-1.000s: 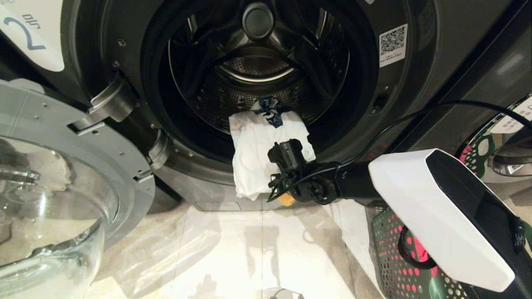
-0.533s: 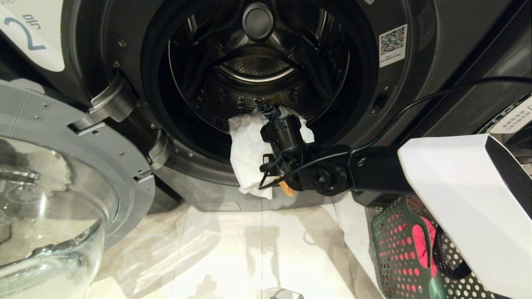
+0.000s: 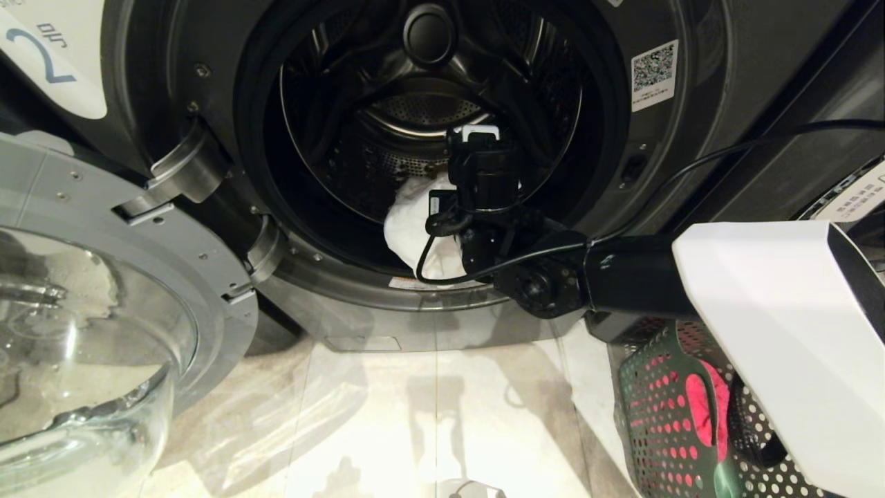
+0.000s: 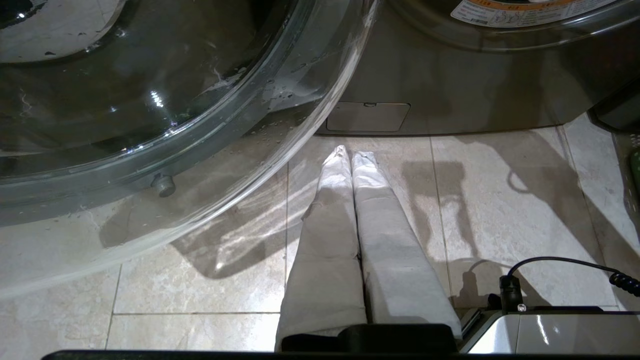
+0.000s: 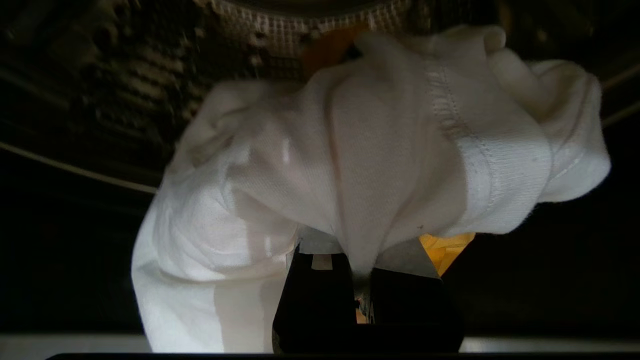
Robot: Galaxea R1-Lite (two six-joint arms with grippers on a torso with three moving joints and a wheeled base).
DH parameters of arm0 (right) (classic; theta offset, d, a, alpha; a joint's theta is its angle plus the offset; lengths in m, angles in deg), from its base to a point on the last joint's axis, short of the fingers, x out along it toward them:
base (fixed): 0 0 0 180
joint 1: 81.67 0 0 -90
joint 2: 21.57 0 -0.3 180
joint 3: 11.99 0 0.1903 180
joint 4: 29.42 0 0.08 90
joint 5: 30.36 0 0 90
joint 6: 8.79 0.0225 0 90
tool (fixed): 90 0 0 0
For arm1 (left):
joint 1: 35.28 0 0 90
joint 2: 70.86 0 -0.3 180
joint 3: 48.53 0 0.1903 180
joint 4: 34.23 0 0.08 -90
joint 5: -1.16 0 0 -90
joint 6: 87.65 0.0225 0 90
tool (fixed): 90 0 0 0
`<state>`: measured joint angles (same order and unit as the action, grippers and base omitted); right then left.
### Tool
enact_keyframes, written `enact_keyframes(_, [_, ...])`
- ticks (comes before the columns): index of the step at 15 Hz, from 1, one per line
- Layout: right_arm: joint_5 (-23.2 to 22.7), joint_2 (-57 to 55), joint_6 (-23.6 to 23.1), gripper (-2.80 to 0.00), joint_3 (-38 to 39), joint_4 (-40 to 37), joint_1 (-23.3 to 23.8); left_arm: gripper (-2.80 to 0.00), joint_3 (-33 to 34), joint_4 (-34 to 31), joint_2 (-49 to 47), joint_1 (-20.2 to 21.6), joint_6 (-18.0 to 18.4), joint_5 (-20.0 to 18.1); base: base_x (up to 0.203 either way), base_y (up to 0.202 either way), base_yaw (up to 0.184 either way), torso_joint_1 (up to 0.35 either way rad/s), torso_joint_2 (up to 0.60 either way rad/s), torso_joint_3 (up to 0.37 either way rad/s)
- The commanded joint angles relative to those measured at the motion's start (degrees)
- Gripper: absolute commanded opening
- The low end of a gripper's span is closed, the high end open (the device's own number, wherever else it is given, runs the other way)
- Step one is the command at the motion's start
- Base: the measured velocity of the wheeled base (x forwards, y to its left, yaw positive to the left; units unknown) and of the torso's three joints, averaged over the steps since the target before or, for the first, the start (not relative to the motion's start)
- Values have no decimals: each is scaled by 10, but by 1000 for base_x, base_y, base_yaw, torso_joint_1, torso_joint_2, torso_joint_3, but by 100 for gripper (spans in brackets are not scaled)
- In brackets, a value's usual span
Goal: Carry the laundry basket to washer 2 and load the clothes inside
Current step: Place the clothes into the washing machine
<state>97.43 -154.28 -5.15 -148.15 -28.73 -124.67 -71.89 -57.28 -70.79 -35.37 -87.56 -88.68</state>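
Label [image 3: 41,59] "2" (washer 2 [image 3: 691,138])

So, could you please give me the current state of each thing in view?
washer 2: door open
white garment: gripped, partly in the drum
right gripper: shut on the white garment, at the drum mouth
left gripper: shut, empty, over the floor
laundry basket: on the floor, pink garment inside

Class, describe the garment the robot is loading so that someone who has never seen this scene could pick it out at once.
Find washer 2, the dark grey front-loader with its round door swung open. In the mouth of its drum, the right gripper is shut on the white garment, bunched against the lower rim. It is the only white cloth; the other clothes in view are pink-red, down in the green laundry basket.
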Motion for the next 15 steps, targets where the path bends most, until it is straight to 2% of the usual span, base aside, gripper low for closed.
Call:
enact_keyframes(1, [2,-29,-83,-280,-1,90,4,-280,0,0,0,0,0,0,0,0,0,0,0,0])
enact_keyframes(2, [2,-38,-123,-280,-1,123,12,-280,0,0,0,0,0,1,0,0,0,0,0,0])
enact_keyframes(3, [1,-44,-142,-280,-5,140,22,-280,0,0,0,0,0,0,0,0,0,0,0,0])
enact_keyframes(4, [-1,-48,-147,0,-11,146,30,-280,0,0,0,0,0,0,0,0,0,0,0,0])
enact_keyframes(8, [-2,-49,-145,0,-9,139,36,-280,0,0,0,0,0,0,0,0,0,0,0,0])
enact_keyframes(12, [-1,-40,-123,0,-7,132,38,-280,0,0,0,0,0,0,0,0,0,0,0,0])
enact_keyframes(14, [-3,-7,-95,0,3,84,32,-280,0,0,0,0,0,0,0,0,0,0,0,0])
enact_keyframes(15, [-4,17,-57,0,12,31,27,-280,0,0,0,0,0,0,0,0,0,0,0,0])
